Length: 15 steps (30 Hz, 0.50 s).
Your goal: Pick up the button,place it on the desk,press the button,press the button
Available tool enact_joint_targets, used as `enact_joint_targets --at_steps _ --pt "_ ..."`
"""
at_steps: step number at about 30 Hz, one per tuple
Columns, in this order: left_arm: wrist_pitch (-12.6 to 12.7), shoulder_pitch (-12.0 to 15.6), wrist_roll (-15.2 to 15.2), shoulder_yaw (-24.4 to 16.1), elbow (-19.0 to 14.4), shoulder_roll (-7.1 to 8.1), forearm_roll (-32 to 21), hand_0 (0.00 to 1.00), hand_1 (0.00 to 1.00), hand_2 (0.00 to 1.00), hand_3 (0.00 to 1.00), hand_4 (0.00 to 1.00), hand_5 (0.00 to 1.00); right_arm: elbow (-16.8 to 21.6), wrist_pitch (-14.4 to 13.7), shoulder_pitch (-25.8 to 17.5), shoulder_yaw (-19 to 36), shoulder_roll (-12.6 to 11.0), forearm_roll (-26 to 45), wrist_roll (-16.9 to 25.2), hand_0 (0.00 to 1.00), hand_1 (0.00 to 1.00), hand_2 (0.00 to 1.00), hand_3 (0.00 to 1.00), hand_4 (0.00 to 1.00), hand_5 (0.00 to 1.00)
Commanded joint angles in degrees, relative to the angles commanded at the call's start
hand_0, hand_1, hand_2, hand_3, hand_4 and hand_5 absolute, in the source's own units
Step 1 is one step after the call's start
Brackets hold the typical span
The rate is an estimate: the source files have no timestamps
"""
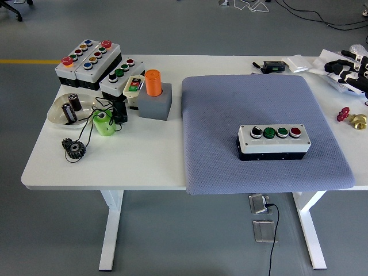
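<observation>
Grey flooring surrounds the white tabletop (149,155), whose right half carries a large blue-grey mat (230,109). On the mat's front right part sits the button box (273,141), flat, with four buttons in a row on top. Three more button boxes (89,60) crowd the far left corner, beside a grey block holding an orange cylinder (153,82). At the right edge the right hand (349,70) shows only partly; its fingers are spread open.
</observation>
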Motion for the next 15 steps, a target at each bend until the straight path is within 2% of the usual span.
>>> enact_joint_targets --at_steps 1,15 --pt "0.02 -0.02 0.03 -0.14 0.00 0.00 0.10 0.654 0.702 0.725 0.502 0.314 0.966 -0.08 -0.08 0.02 0.10 0.02 0.52 0.07 0.861 0.868 0.941 0.959 0.699 0.320" --pt "0.07 -0.22 0.10 0.07 0.00 0.01 -0.15 0.654 0.702 0.725 0.502 0.313 0.965 -0.92 -0.83 -0.03 0.04 0.12 6.31 0.94 0.860 0.859 0.925 0.953 0.692 0.337"
